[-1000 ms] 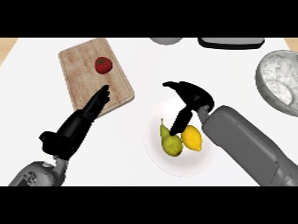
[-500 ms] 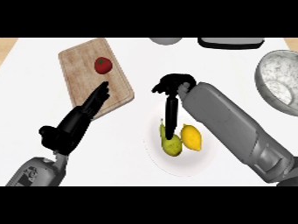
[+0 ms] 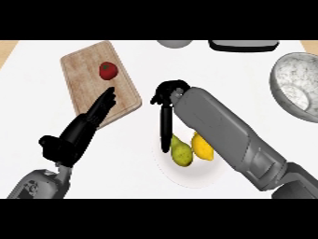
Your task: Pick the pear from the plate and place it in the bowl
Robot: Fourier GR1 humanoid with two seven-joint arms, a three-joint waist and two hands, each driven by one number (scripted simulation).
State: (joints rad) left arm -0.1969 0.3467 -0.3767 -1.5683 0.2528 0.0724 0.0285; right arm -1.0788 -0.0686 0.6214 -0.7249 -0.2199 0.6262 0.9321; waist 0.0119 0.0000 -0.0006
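A green-yellow pear [image 3: 181, 152] lies on a white plate [image 3: 191, 182] at the counter's middle, touching a yellow lemon [image 3: 203, 146] on its right. My right hand [image 3: 169, 94] hangs bent at the wrist above the plate's far edge. Its fingers [image 3: 165, 128] stretch straight down to the pear's left side and narrow end, not curled round it. The right forearm crosses over the plate and hides part of the lemon. The grey speckled bowl [image 3: 304, 87] stands at the far right. My left hand [image 3: 82, 129] rests open at the left, fingers over the cutting board's near edge.
A wooden cutting board [image 3: 86, 93] with a red tomato [image 3: 107, 70] lies at the back left. A dark-rimmed container [image 3: 242, 45] and a grey round object [image 3: 174, 44] sit at the back edge. Bare white counter lies between the plate and the bowl.
My right hand has swung up and to the left, its fingers turning from spread above the plate to straight down beside the pear. The left hand and the fruit have not moved.
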